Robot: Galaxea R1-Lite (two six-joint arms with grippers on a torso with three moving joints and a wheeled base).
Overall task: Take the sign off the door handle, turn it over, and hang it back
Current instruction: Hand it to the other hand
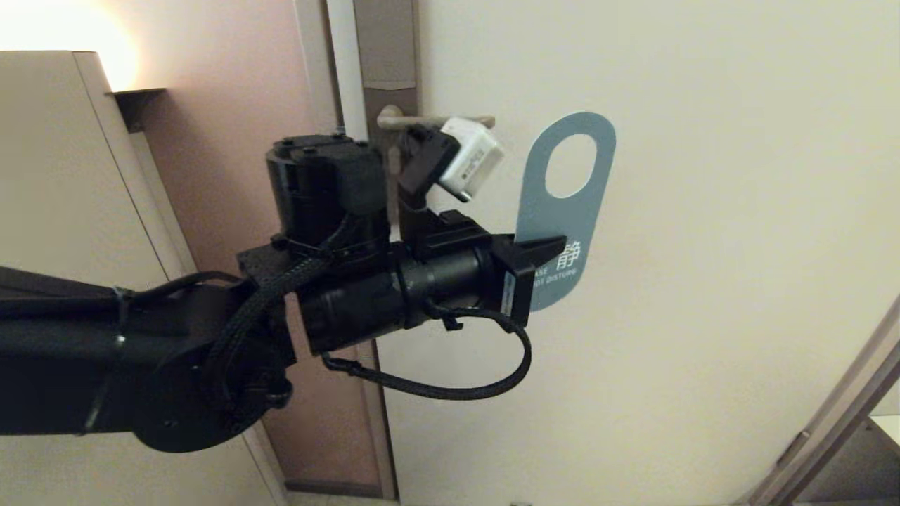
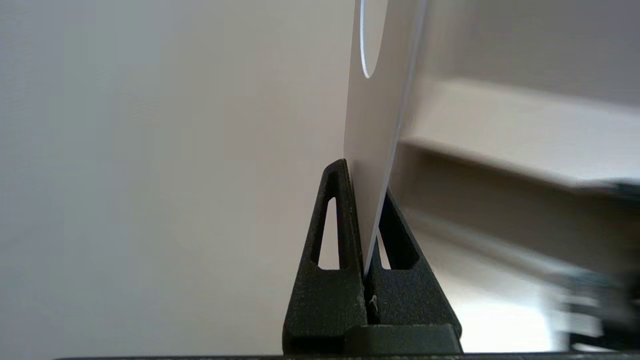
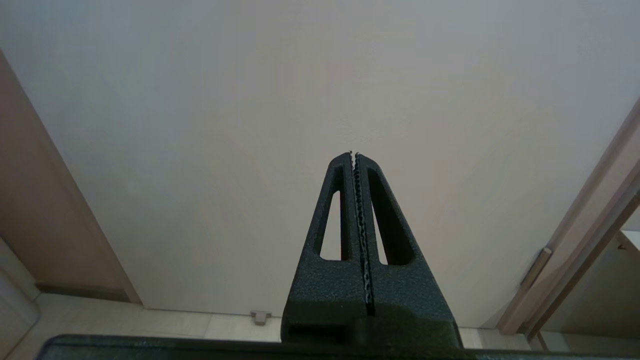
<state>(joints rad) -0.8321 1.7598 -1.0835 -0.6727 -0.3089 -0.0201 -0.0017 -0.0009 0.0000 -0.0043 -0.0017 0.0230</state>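
Observation:
The sign [image 1: 566,204] is off the door handle [image 1: 422,120] and stands upright to the right of it, in front of the door. Its blue face with white lettering is turned to the head view, and its oval hole is at the top. My left gripper [image 1: 545,247] is shut on the sign's left edge. In the left wrist view the sign [image 2: 375,125] shows edge-on as a pale sheet pinched in my left gripper [image 2: 366,180]. The handle is partly hidden behind my left wrist camera. My right gripper [image 3: 354,155] is shut on nothing, low down, pointing at the door.
The pale door [image 1: 703,281] fills the right side. The lock plate [image 1: 385,56] runs up its left edge beside the frame. A beige cabinet [image 1: 56,176] stands at the left. A door frame [image 1: 830,422] is at the lower right, and a small door stop [image 3: 260,316] sits on the floor.

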